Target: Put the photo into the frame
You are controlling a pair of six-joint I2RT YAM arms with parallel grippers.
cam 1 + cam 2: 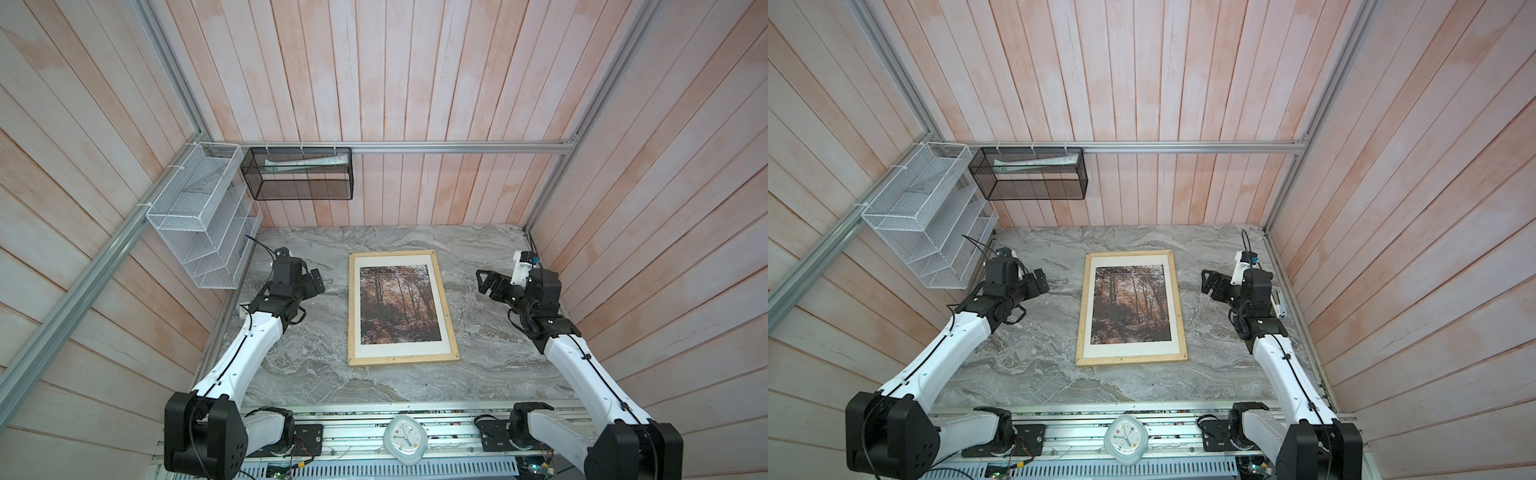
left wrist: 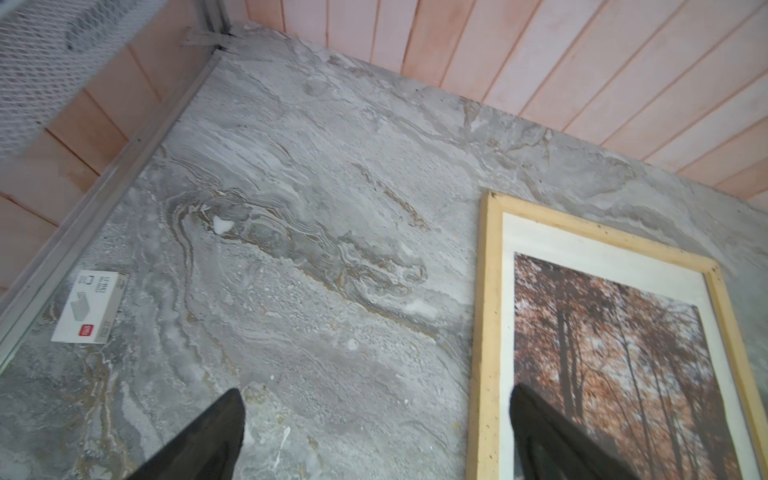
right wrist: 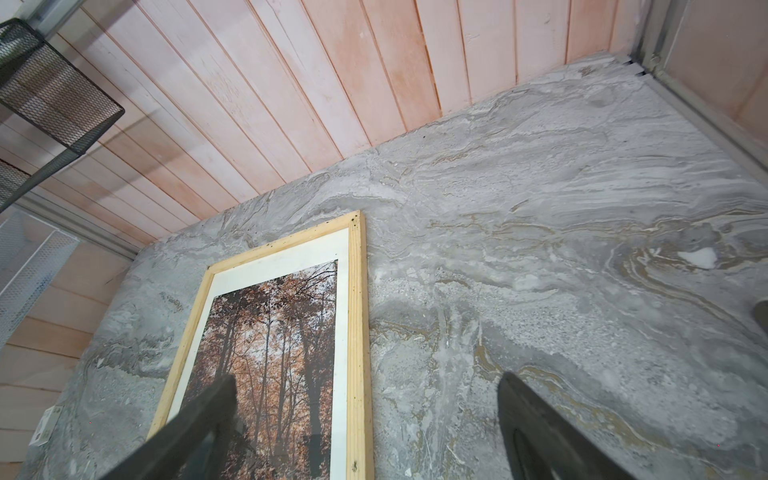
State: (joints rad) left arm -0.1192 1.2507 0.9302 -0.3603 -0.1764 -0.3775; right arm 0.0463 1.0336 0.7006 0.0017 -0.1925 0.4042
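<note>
1. Top views: the frame (image 1: pixel 352 307) lies flat at the centre of the marble table (image 1: pixel 307 374), with its long sides running from 12 to 6 o'clock.
2. The photo (image 1: pixel 397 305) lies face up inside the frame. A white mat border (image 1: pixel 401 349) surrounds it on all four sides. No edge of the photo crosses the pale wooden slats.
3. The left gripper (image 1: pixel 312 284) hovers at 9 o'clock of the frame, near it but apart from it. Its jaws are spread wide and hold nothing. In the left wrist view the fingers (image 2: pixel 216 432) stand apart with table and frame visible beyond them.
4. The right gripper (image 1: pixel 487 284) hovers at 3 o'clock of the frame, also apart from it. Its jaws are spread wide and empty. In the right wrist view the fingers (image 3: pixel 536 424) stand apart above the table.
5. Step in hand, as judged: the insertion appears complete, since neither gripper touches the frame or the photo.
6. Next move, as judged: no new grasp is called for. Any retraction toward 6 o'clock calls for keeping the open jaws clear of the slats so the frame is not nudged.
7. These views from above do not show whether a backing is fitted.
</note>
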